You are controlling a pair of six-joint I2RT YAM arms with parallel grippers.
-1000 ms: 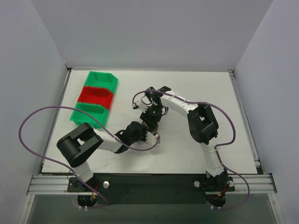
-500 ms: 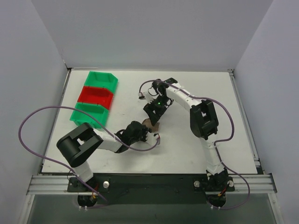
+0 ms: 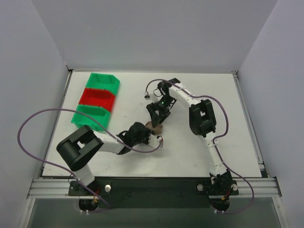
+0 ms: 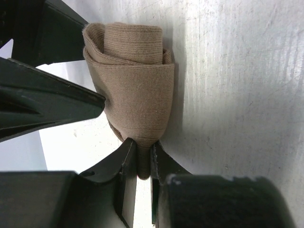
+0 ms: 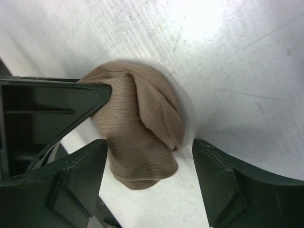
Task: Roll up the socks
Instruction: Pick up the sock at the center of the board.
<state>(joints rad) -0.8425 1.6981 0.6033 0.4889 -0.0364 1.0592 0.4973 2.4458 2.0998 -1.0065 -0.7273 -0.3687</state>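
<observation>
Across the table (image 3: 232,104), my right arm (image 3: 202,118) is swinging its elbow in closer than a second ago and easing back off the left wrist. The bundle it was covering is now showing from above. The right gripper (image 5: 149,142) is hanging spread wide, straddling the socks (image 5: 142,118). The left gripper (image 4: 142,154) is pinching the roll's lower fold tight between its fingers. The socks are sitting mid-table as a loosely folded tan bundle, so I'm judging the rolling not yet finished.
</observation>
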